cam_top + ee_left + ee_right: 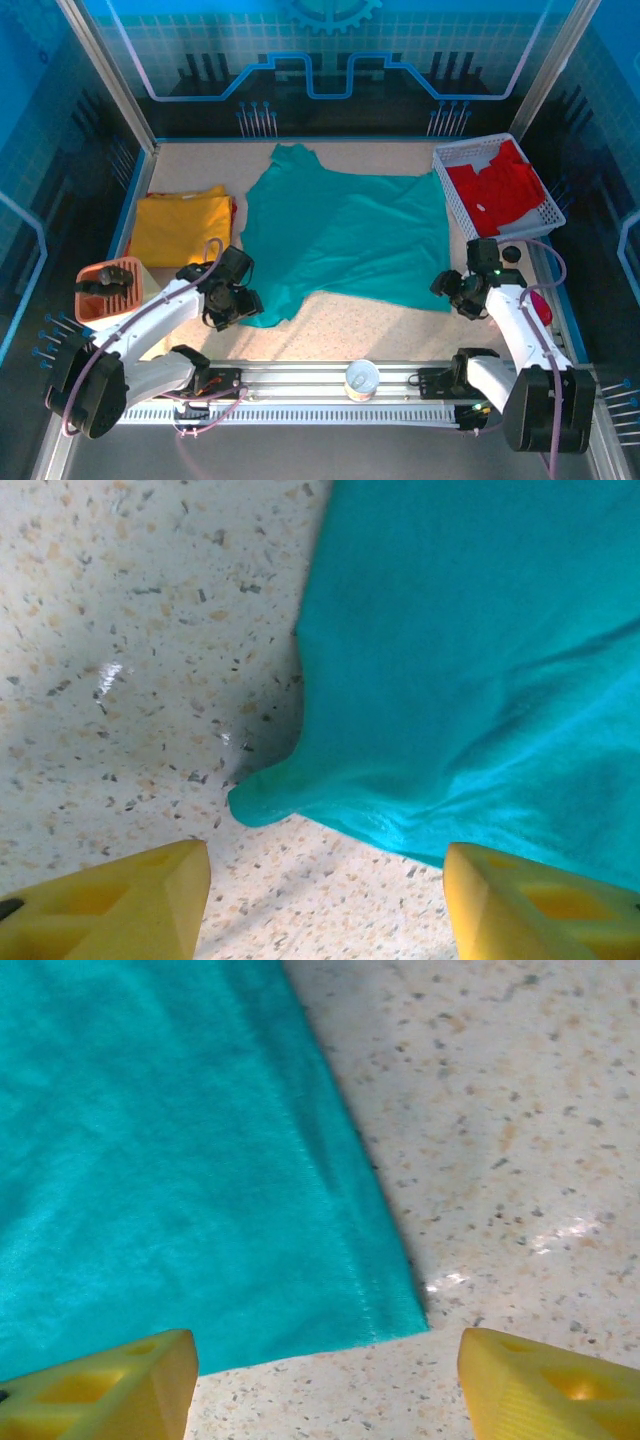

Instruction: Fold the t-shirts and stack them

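Jaws of left gripper [325,905] and right gripper [325,1385] apart, empty, over near corners of teal t-shirt [350,235], spread mid-table, unfolded. Mustard t-shirt [180,228] folded at left. Red t-shirt [497,190] lies in basket [452,200], untouched.

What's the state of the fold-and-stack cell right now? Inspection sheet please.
Surface: speckled table, glossy.
Job's things: teal t-shirt spread flat mid-table; yellow t-shirt folded at left; red t-shirt lying in the white basket, far right.
Clutter: orange tray at the left edge; white tub at the front rail.
Grippers: left pincer open at the teal shirt's near left corner; right pincer open at its near right corner; neither holds cloth.
Cables: left-arm cable and right-arm cable hang in loose loops.
Surroundings: blue enclosure walls.
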